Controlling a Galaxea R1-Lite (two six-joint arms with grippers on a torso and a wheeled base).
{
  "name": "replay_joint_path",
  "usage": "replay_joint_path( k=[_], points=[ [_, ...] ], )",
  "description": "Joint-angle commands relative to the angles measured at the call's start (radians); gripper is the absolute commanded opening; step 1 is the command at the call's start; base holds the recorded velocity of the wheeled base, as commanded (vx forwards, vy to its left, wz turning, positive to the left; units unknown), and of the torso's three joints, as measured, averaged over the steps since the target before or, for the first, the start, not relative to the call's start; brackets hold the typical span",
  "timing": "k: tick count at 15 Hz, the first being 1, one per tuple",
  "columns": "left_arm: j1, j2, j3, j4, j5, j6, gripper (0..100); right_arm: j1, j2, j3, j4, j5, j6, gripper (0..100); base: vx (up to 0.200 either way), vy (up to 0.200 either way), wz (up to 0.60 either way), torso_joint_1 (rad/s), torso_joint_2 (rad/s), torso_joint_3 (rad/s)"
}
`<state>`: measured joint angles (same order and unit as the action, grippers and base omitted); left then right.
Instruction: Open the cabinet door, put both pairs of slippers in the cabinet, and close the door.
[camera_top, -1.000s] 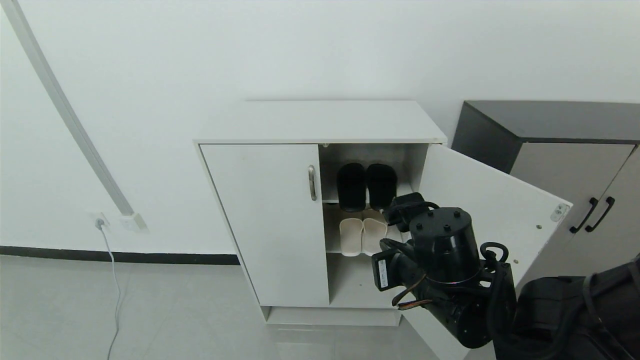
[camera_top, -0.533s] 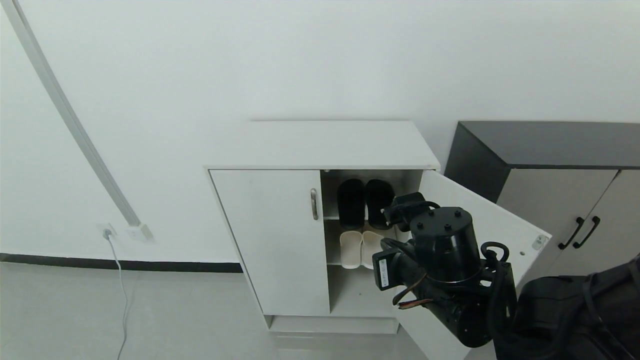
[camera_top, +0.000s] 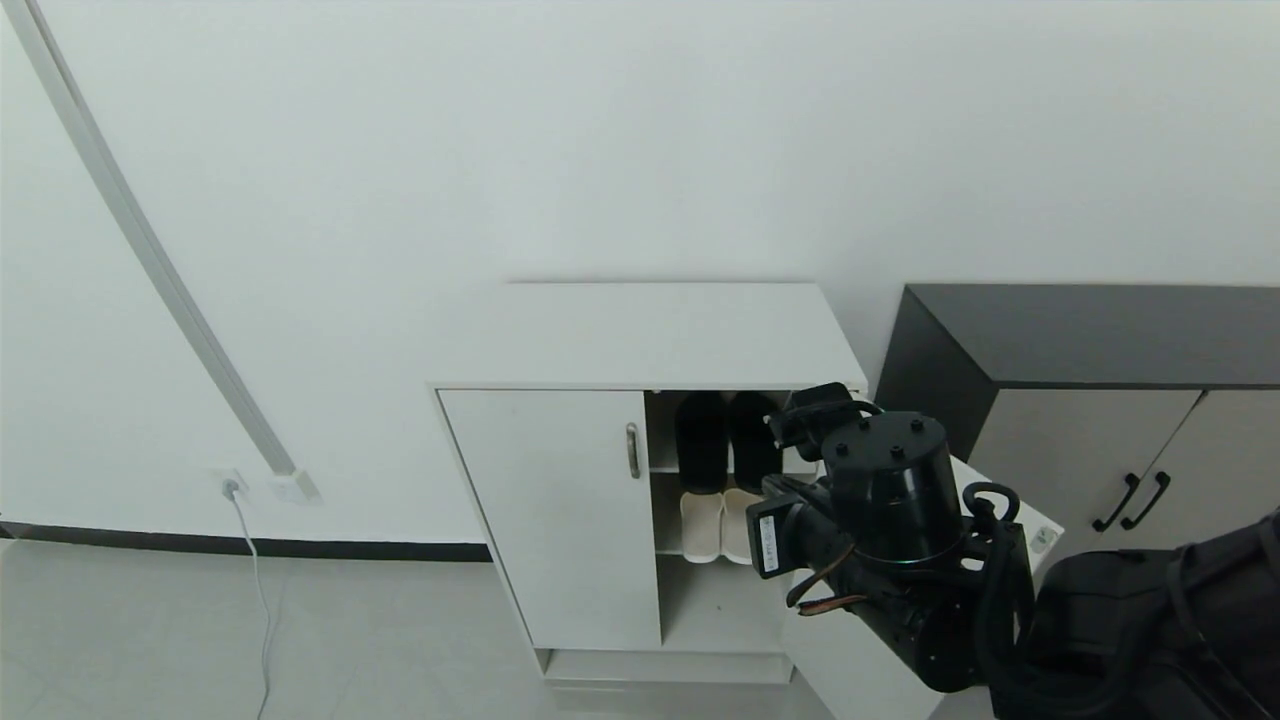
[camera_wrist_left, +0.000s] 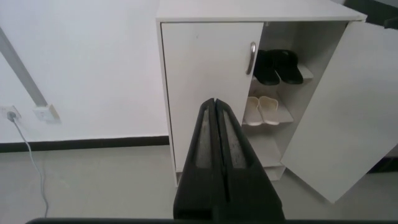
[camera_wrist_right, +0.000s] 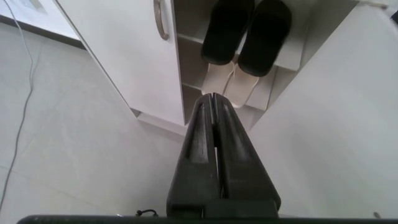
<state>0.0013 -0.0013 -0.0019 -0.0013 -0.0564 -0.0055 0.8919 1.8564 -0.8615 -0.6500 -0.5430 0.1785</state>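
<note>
Two slipper pairs beyond right pincer

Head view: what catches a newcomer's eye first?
The white cabinet, with its right door standing open. Inside, black slippers sit one level above cream slippers. The right gripper and left gripper are both shut and empty, pointing at the cabinet.

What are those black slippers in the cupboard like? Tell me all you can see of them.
The black slippers are a plain matte pair, rubbery-looking, lying side by side on the upper shelf of the white cabinet, ends jutting past its front edge, directly above the cream pair. Nothing grips them.
</note>
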Motion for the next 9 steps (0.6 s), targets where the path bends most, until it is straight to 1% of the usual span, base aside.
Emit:
replay_joint_path(
  k=[1,9],
  points=[
    [0.000,0.001,0.000,0.000,0.000,-0.001,0,-0.001,-0.002,0.001,0.000,-0.002,-0.001,0,0.000,0.000,0.00,0.232,-0.49,-0.271],
    [0.000,0.001,0.000,0.000,0.000,-0.001,0,-0.002,0.001,0.004,0.000,-0.002,0.001,0,0.000,0.000,0.00,0.180,-0.39,-0.210]
  ],
)
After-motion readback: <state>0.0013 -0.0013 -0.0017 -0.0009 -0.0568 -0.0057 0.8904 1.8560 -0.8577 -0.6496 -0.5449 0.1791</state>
